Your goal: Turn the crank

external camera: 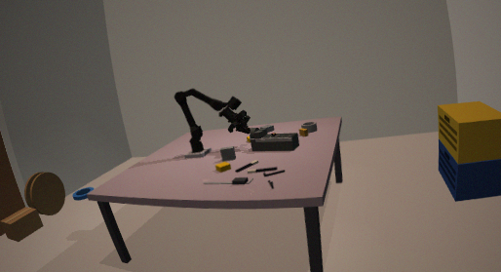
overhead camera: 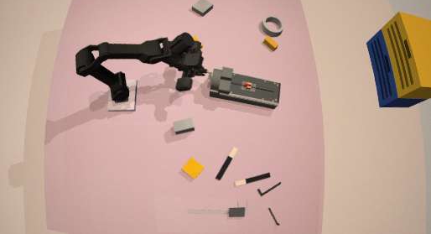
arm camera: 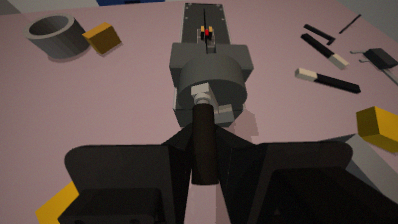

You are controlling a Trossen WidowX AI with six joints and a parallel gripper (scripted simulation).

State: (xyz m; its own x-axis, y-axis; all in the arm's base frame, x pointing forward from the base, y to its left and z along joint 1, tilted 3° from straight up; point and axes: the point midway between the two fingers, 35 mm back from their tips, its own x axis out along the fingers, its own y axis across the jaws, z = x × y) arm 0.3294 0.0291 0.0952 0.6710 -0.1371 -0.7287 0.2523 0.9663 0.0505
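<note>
1. Crank handle (arm camera: 204, 150), at the near end of the grey machine (overhead camera: 262, 91) (external camera: 275, 144) (arm camera: 212, 72), on the pink table (overhead camera: 126, 179) (external camera: 161, 189) (arm camera: 125, 115); dark and slender, pinched between the fingers of the gripper (overhead camera: 205, 73) (external camera: 250, 131) (arm camera: 204, 137).
2. Closed down to a narrow gap, with the handle firmly in hold; not released.
3. Step in hand, by judgement: fine adjustment of the slide by cranking. Red pointer (overhead camera: 247, 85) (arm camera: 207, 33) between or very near the two brass marks (overhead camera: 250, 88) (arm camera: 203, 31); too small to tell whether exactly level.
4. Next: check the alignment, add only a slight turn if needed, then stop cranking. Once level, open the fingers without pushing sideways and back straight off along the handle, so as not to drag the crank round.
5. Arm (overhead camera: 126, 49) (external camera: 205, 97) raised at the elbow, reaching out from the pale base plate (overhead camera: 132, 105) (external camera: 188, 156), forearm extended towards the machine, wrist bent down to the crank end. Seen from the wrist, fingers on either side of the handle, pointing towards the housing.
</note>
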